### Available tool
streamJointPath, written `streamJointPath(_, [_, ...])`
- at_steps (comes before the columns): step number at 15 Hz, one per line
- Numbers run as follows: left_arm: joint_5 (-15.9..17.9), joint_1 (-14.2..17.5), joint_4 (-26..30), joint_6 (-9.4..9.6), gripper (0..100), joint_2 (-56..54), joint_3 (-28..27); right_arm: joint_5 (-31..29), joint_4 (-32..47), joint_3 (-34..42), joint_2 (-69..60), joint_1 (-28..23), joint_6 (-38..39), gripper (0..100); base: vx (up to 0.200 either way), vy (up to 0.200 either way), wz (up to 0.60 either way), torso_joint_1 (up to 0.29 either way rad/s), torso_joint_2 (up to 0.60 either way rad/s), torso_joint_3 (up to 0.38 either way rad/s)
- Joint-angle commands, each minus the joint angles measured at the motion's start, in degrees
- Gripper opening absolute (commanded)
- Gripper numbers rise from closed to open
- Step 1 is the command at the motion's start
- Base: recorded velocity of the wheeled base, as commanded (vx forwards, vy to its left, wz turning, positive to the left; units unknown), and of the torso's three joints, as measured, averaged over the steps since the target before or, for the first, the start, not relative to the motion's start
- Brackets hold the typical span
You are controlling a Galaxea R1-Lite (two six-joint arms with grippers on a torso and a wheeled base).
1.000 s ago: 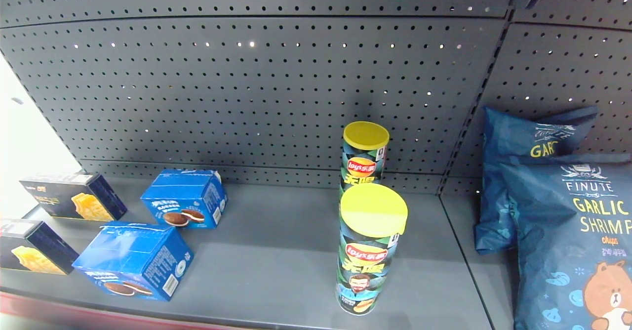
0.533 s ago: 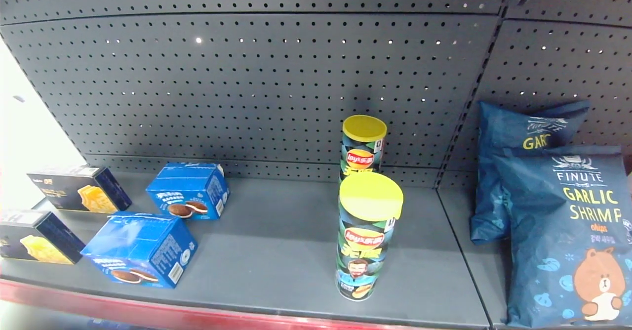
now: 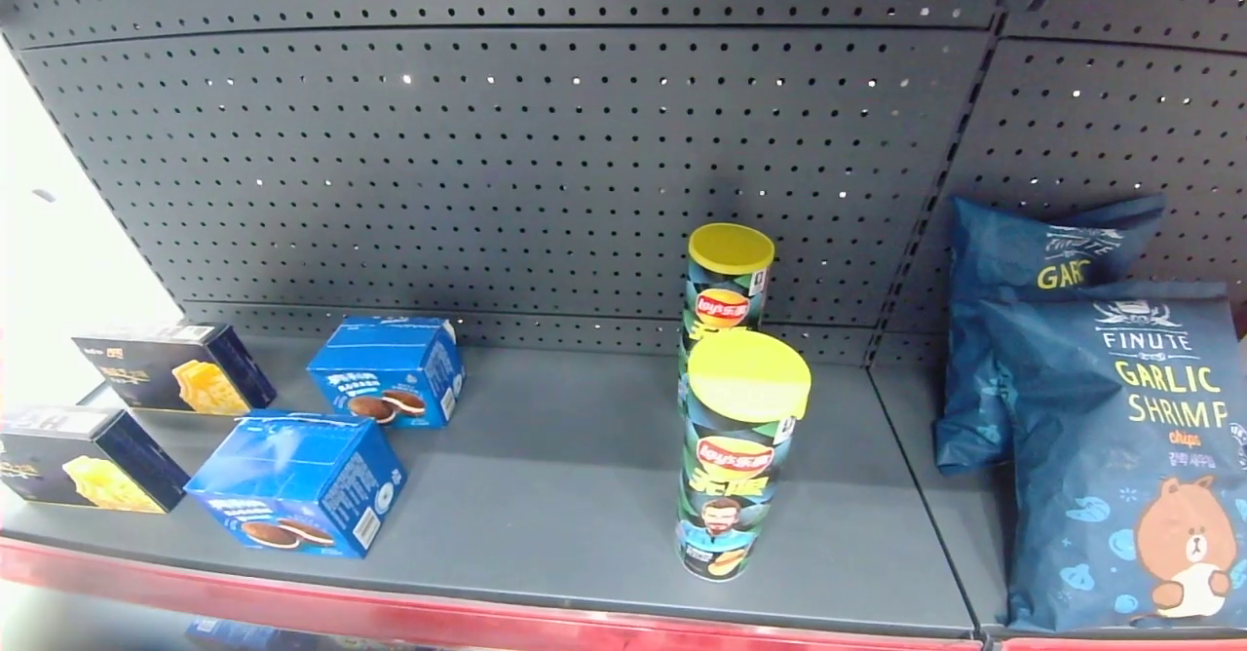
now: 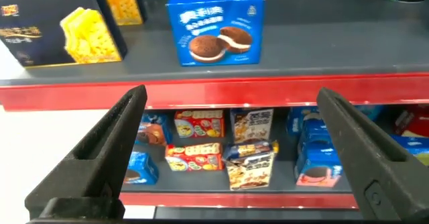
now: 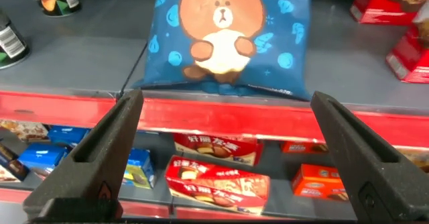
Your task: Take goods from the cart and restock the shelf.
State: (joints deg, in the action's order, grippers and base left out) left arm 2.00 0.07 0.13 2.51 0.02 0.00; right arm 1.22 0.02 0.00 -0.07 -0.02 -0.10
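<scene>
Grey metal shelf (image 3: 546, 495) with a perforated back panel (image 3: 487, 164) and a red front lip (image 3: 390, 612). This is the restock target, and it is partly stocked.

Grippers: the left gripper (image 4: 231, 93) and the right gripper (image 5: 228, 95) both sit low in front of the lip. Their fingers are spread wide with nothing between them. We judge no item is in hand yet.

Risks, left to right:
- The front dark snack box (image 3: 93, 458) and the front blue cookie box (image 3: 297, 483) lie near the lip, and the blue one is skewed. An arm coming in over the edge could push either one off.
- The front chip can (image 3: 740, 456) is tall and narrow and stands free. We expect a side nudge would tip it into the rear chip can (image 3: 729, 276), or roll it towards the lip.
- The front garlic shrimp chips bag (image 3: 1130, 456) is soft and leans on the rear bag (image 3: 1033, 261). Contact could make it slump forward.
- Either gripper could catch the underside of the lip if raised straight up.

Containers:
- The rear dark snack box (image 3: 175, 368) and the rear blue cookie box (image 3: 390, 370), like the two front boxes, look closed.
- Both cans carry yellow lids.
- We cannot tell whether the bags are sealed, nor see any contents.
- The lower shelf holds mixed snack boxes (image 4: 201, 150) on the left and red boxes (image 5: 218, 177) on the right.
</scene>
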Motion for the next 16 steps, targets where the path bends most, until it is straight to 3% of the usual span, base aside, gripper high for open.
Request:
streamJointPath(1, [0.0,0.0,0.0,-0.05,100,0.0,0.0,0.0,0.0,0.0,0.1,0.0,0.0,100,0.000,0.000,0.00,0.000,0.00,0.000])
streamJointPath(4, [0.0,0.0,0.0,-0.05,100,0.0,0.0,0.0,0.0,0.0,0.1,0.0,-0.1,100,0.000,0.000,0.00,0.000,0.00,0.000])
streamJointPath(6, [0.0,0.0,0.0,-0.05,100,0.0,0.0,0.0,0.0,0.0,0.1,0.0,0.0,100,0.000,0.000,-0.60,0.007,0.00,0.002])
streamJointPath(13, [0.0,0.0,0.0,-0.23,100,0.0,0.0,0.0,0.0,0.0,0.1,0.0,-0.1,100,0.000,0.000,0.00,0.000,0.00,0.000])
streamJointPath(16, [0.0,0.0,0.0,-0.23,100,0.0,0.0,0.1,0.0,0.0,0.1,0.0,0.0,100,0.000,0.000,-0.40,0.003,0.00,0.002])
